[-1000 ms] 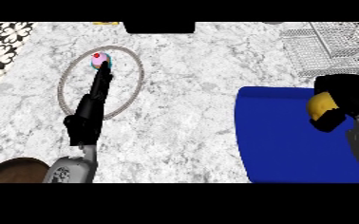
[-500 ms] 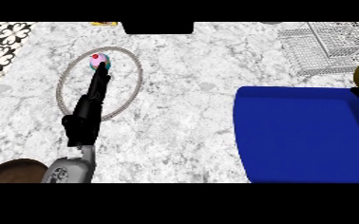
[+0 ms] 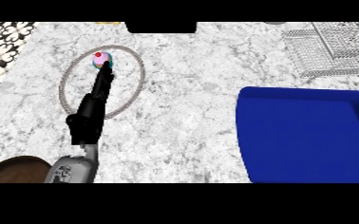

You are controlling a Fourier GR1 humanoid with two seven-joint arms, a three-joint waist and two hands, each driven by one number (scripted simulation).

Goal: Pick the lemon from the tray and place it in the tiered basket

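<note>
The lemon is not visible; likely light, firm, rollable; the left hand (image 3: 98, 95) lies open, holding nothing.

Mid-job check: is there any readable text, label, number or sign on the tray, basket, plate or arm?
None readable. The blue tray, wire basket and plate carry no text. The grey forearm has small dark marks, too blurred to read. The cupcake near the left robot hand is unlabelled.
</note>
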